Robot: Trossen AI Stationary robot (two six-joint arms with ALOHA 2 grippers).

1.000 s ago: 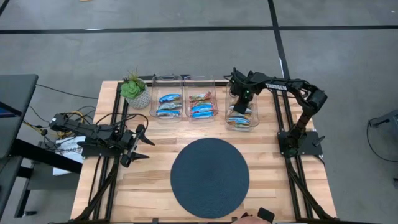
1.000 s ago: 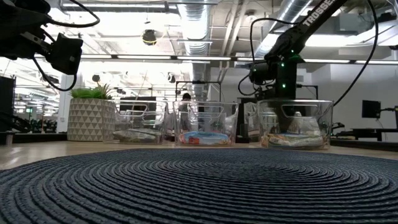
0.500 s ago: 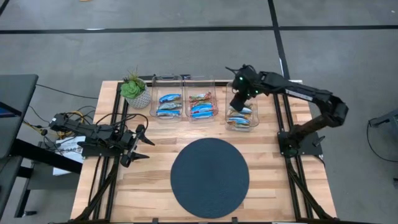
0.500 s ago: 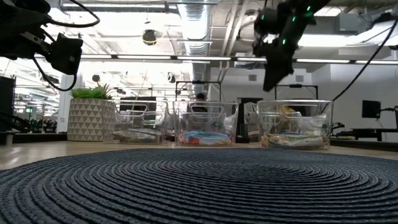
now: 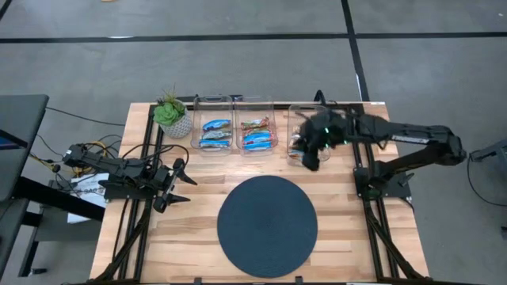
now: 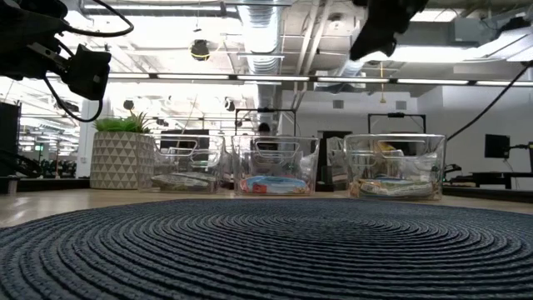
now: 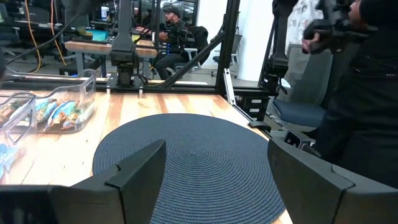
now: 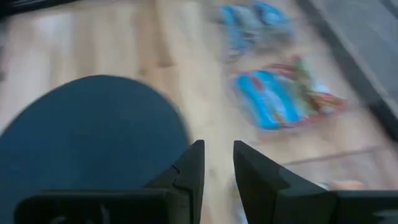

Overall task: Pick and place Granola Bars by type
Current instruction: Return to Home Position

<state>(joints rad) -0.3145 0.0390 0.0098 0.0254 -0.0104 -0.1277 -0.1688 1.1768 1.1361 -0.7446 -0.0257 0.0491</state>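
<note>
The granola bars lie in three clear bins along the table's far side. Blue ones fill the left bin (image 5: 215, 133). The middle bin (image 5: 257, 134) holds blue bars and an orange-brown one. Tan-and-blue bars (image 6: 393, 187) rest in the right bin (image 5: 299, 119). My right gripper (image 5: 310, 157) hovers high over that bin's near edge and hides part of it. Its fingers (image 8: 217, 165) are narrowly open and hold nothing. My left gripper (image 5: 179, 179) waits wide open near the table's left edge, also seen at my left gripper (image 7: 214, 180).
A dark round woven mat (image 5: 267, 226) covers the table's near middle. A potted plant (image 5: 172, 115) stands at the far left, beside the left bin. Bare wood shows between the bins and the mat. People and chairs are in the room beyond the table.
My right gripper has risen out of the right bin, climbing to the top of the low view. It then moved toward the table's near edge and now stands over the bin's near rim. The bars in that bin stay where they were.
</note>
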